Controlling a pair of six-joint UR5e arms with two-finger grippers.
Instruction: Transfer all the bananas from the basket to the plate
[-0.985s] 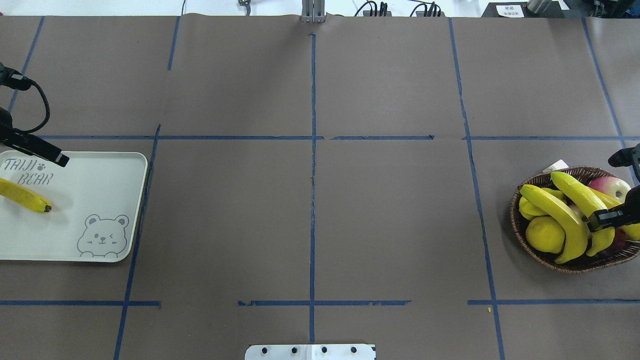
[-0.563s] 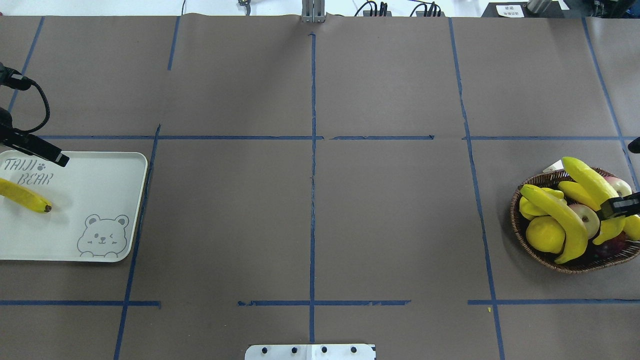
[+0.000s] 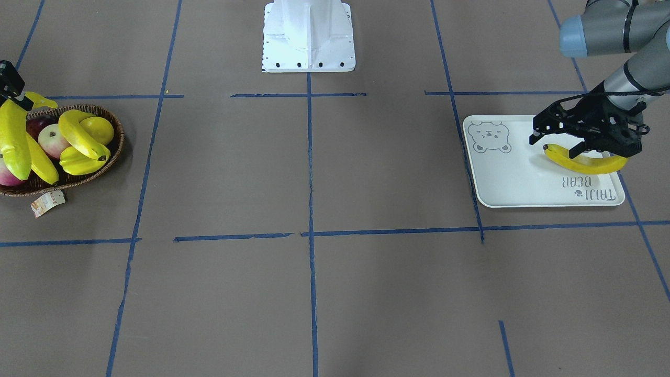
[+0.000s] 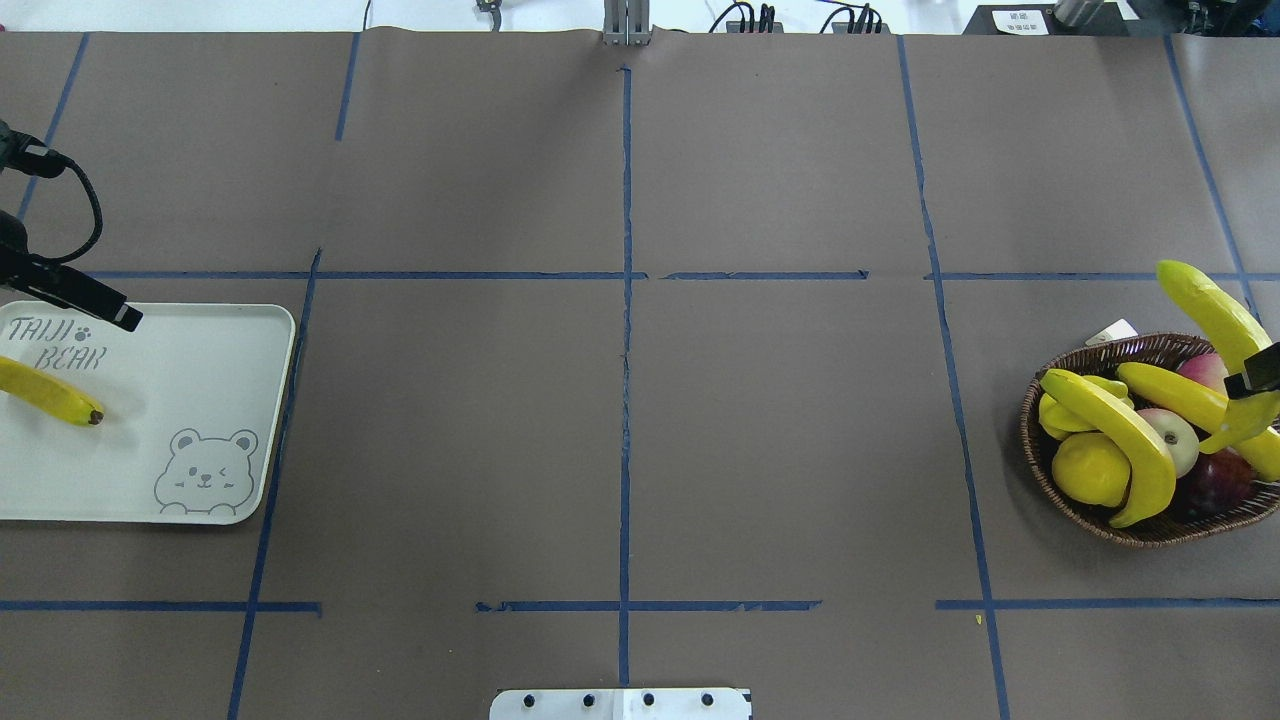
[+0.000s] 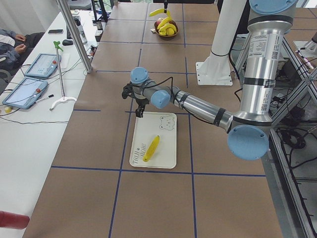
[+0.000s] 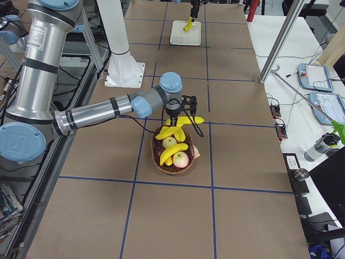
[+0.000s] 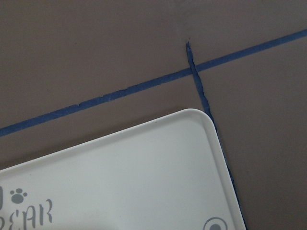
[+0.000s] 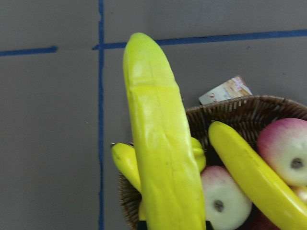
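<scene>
Holding a lifted banana up over the basket, the right gripper has its fingers clamped on the fruit towards its stem end, and the tip pokes out past the far rim! More bananas lie in the wicker among apples and a lemon. Far across the bench, the plate carries a lone banana just beside the lettering. Above that plate hangs the left gripper, fingers spread wide, gripping nothing.
</scene>
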